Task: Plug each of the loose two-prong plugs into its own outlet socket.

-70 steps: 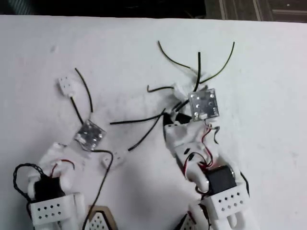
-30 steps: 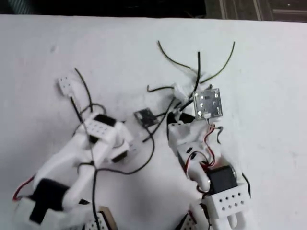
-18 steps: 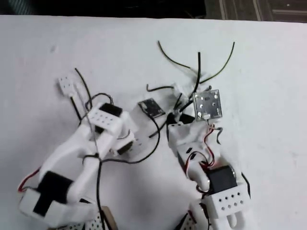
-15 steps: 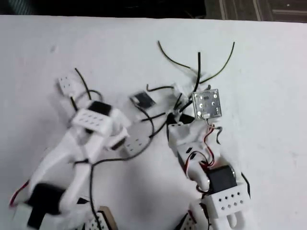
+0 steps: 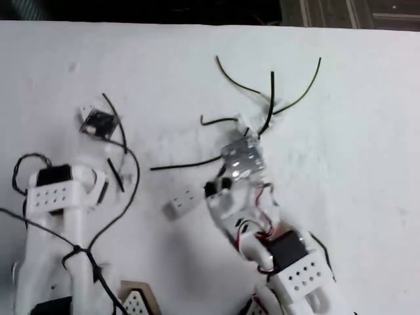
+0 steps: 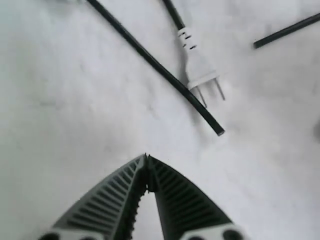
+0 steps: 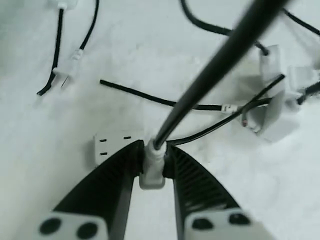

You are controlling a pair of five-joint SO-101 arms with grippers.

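Right wrist view: the right claw (image 7: 152,150) is clamped narrow on the white body of a held plug (image 7: 151,172). Its black cord (image 7: 215,65) runs up and away from the claw. The white outlet socket (image 7: 111,145) lies flat on the bench (image 7: 40,200), just beside one finger, with its slot pairs facing up. The prongs are hidden behind the claw, so you cannot confirm which way they point; probably down toward the bench.

High view: the outlet socket (image 5: 182,202) sits at about 8 o'clock from the right claw (image 5: 218,188), near it but apart. Its long axis runs roughly 8 to 2 o'clock, so one end points nearly at the claw. Judgement: you need a short shift toward 8 o'clock, then must line the prong pair up with one slot pair before pressing. A skewed pair would likely shove the light block aside instead of seating.

Left wrist view: the left claw (image 6: 147,159) is closed tip to tip and holds nothing. A loose plug (image 6: 199,70) lies ahead of it on the bench, prongs bare, well apart from the fingers.

The right arm is the nearer one to this socket. In the high view the left arm (image 5: 56,193) stands well off at 9 o'clock from it.
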